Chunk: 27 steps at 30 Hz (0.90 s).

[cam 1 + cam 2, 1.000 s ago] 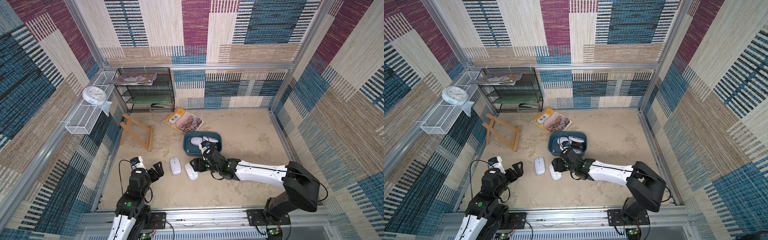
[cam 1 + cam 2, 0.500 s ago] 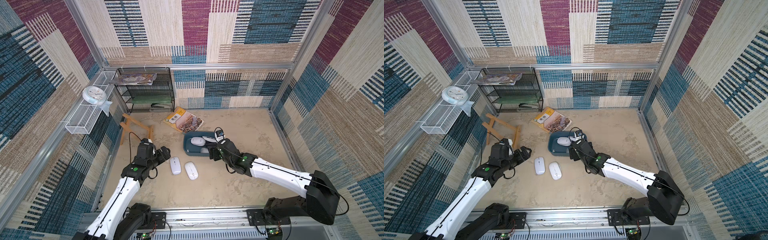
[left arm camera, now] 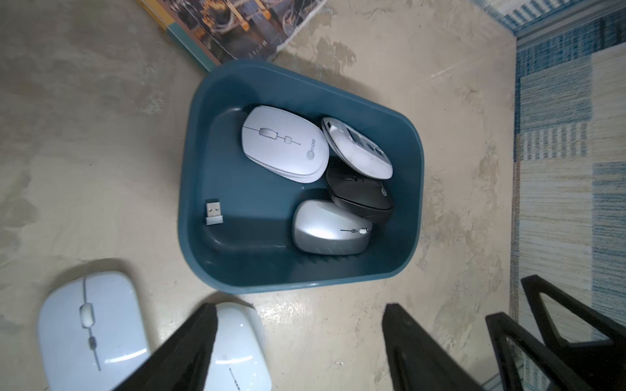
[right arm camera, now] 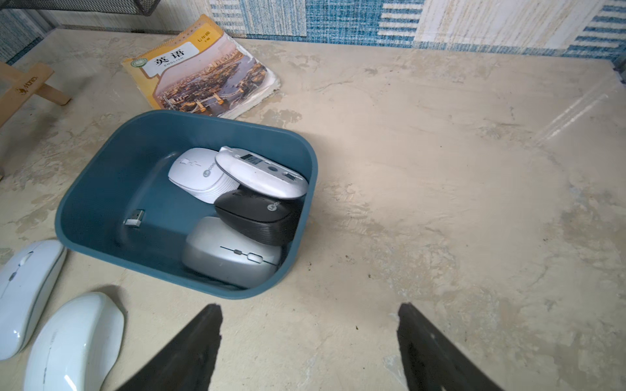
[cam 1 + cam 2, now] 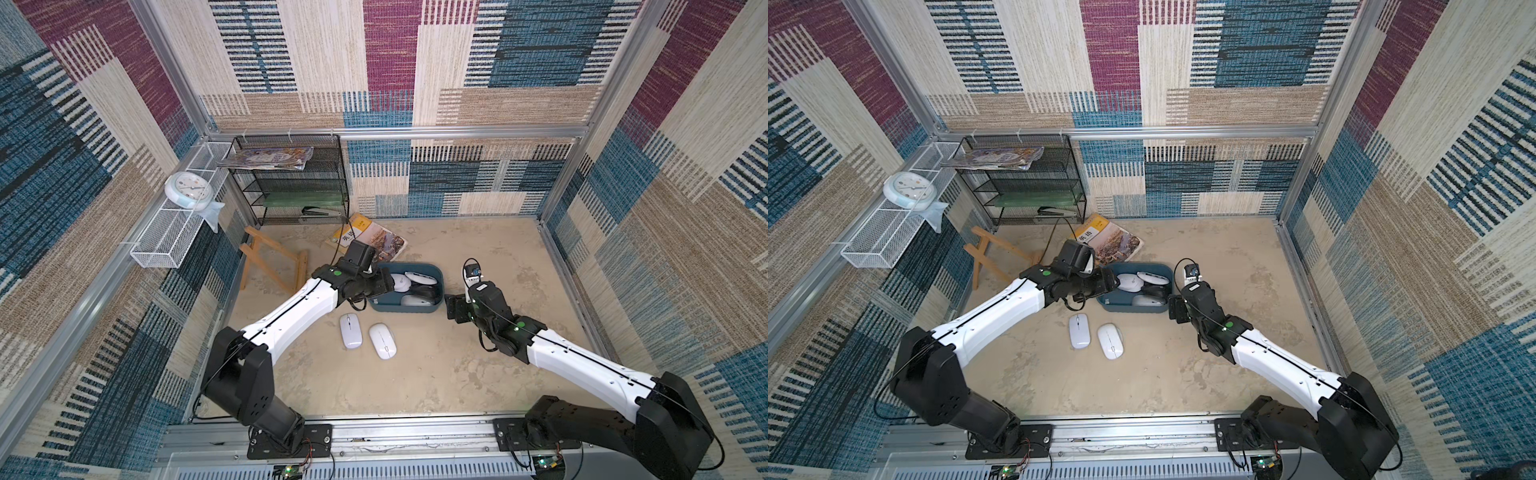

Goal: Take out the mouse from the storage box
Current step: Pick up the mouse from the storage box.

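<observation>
The teal-blue storage box [image 5: 405, 308] [image 5: 1133, 308] stands mid-table. Inside it lie a white mouse [image 3: 284, 144], an upturned white mouse [image 3: 357, 149], a black mouse [image 3: 360, 199], a silver mouse [image 3: 330, 226] and a small USB dongle [image 3: 214, 212]. Two white mice [image 5: 350, 330] [image 5: 382, 340] rest on the table in front of the box. My left gripper [image 5: 386, 280] [image 3: 299, 306] hovers at the box's left end, open and empty. My right gripper [image 5: 453, 307] [image 4: 310, 306] stands just right of the box, open with only bare table between its fingers.
An English textbook [image 5: 370, 241] lies behind the box. A wooden stand [image 5: 270, 262] sits to the left, a black mesh rack [image 5: 291, 183] at the back left. A white wire basket [image 5: 174, 224] with a clock [image 5: 188, 195] hangs on the left wall.
The left arm has swung from near its base up to the box's left end, its jaws narrowing a little. The right gripper left the second white mouse on the table and backed off to the box's right.
</observation>
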{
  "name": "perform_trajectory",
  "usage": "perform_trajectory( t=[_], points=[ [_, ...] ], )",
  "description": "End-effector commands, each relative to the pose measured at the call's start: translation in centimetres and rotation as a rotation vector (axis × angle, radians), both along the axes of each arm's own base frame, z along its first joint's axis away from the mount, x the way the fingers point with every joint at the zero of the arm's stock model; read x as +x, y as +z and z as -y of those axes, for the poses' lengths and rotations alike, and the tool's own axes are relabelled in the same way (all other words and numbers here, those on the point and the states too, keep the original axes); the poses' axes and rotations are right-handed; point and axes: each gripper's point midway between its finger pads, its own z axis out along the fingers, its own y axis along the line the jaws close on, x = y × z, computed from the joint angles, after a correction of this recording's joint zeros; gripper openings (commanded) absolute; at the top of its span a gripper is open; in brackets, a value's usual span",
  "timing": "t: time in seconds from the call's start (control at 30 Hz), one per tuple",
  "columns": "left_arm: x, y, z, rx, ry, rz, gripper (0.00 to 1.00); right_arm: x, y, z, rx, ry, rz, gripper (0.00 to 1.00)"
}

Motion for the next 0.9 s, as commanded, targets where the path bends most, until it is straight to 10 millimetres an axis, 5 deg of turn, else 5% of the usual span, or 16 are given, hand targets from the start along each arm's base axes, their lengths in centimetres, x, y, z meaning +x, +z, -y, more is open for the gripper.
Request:
perform_trajectory(
  t=[0.0,0.5,0.87],
  points=[
    [1.3,-0.3,1.8,-0.005,0.025,-0.024,0.77,0.4,0.7,0.5,0.017,-0.023,0.052,0.85],
    [5.8,-4.8,8.5,-0.010,0.072,-0.122,0.69,0.0,0.0,2.0,0.028,-0.063,0.097,0.85],
    [7.1,-8.1,9.0,0.052,0.115,-0.160,0.63,-0.3,0.1,1.7,0.055,-0.044,0.109,0.85]
  ],
)
